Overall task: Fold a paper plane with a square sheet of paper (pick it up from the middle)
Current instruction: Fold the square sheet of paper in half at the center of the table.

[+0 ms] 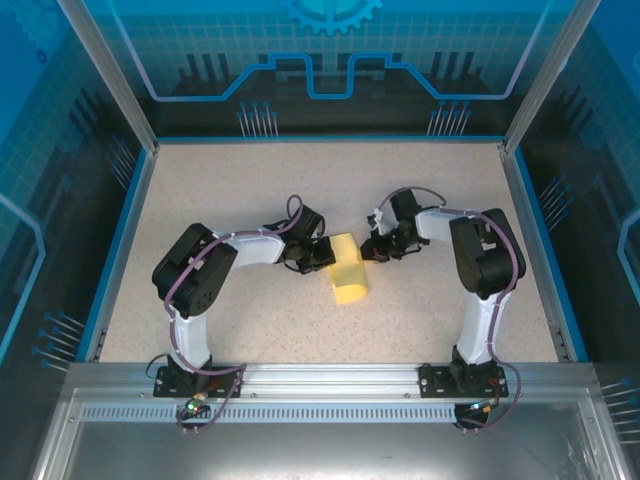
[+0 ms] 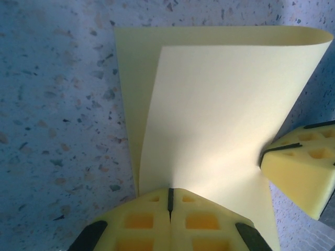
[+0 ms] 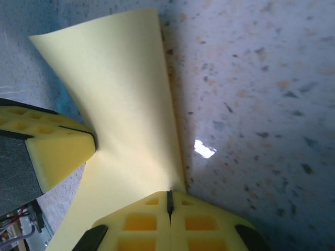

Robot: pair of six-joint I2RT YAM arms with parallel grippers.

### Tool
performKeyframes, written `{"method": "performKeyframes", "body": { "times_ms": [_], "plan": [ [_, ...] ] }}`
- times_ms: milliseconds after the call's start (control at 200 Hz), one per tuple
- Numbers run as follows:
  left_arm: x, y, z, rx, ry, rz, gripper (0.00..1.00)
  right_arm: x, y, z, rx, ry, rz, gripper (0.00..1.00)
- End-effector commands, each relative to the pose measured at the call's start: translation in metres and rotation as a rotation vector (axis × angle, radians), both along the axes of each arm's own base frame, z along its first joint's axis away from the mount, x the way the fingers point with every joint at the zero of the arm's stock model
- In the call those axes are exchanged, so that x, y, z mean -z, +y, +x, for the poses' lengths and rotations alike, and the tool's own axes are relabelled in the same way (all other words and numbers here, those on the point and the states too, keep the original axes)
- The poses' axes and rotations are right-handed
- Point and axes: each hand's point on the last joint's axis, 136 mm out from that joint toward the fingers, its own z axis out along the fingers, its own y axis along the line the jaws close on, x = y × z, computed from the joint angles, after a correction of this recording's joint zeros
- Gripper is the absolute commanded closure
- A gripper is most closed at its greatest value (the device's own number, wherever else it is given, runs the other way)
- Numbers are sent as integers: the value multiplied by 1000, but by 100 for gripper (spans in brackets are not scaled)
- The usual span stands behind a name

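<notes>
Step in hand: first fold, by my judgement. The paper (image 1: 348,275) is doubled over itself in a soft loop, with no crease pressed in.
Paper, position: mid-counter, between the two arms and close to both wrists. Whether its lower edge touches the counter (image 1: 250,190) cannot be told.
Paper, form: in the left wrist view the upper layer lies over the lower one, with a strip of the lower layer showing at the left and far edges. The bend at the right is rounded, not sharp.
Left jaws: closed tight, pinching the paper at its near edge.
Right jaws: closed tight, pinching the paper at a neighbouring edge, near the left jaws.
Plane: not formed; no tip or ridge to be seen.
Progress: early, judged from the single loose bend.
Next move calls for: bringing the two layers' edges into line, lowering the paper flat to the counter, then pressing the bend into a sharp crease while one pair of jaws keeps hold.
Risk: a crease set with the layers offset would run skew, and thin paper may twist or tear if the arms pull apart.
</notes>
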Motion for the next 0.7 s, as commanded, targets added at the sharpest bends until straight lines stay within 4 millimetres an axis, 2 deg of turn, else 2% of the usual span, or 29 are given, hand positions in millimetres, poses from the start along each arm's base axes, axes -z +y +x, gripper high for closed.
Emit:
{"method": "performKeyframes", "body": {
  "times_ms": [0, 165, 240, 285, 380, 465, 695],
  "plan": [
    [72, 54, -62, -20, 259, 259, 100, -3, -24, 8, 83, -31, -77, 95],
    [71, 50, -61, -1, 255, 259, 100, -61, -3, 22, 53, -214, 0, 95],
    [72, 49, -60, 0, 255, 261, 100, -71, 14, 23, 13, -246, 33, 94],
    [73, 49, -61, 0, 258, 261, 100, -68, 24, 20, -16, -227, 31, 94],
    [74, 50, -62, 1, 260, 267, 100, -45, 42, 15, -59, -157, 8, 94],
    [76, 52, -64, -2, 268, 278, 100, -33, 52, 15, -60, -123, 29, 94],
    [80, 55, -68, -6, 282, 287, 100, -4, 55, 30, -36, -66, 12, 94]
  ]
}}
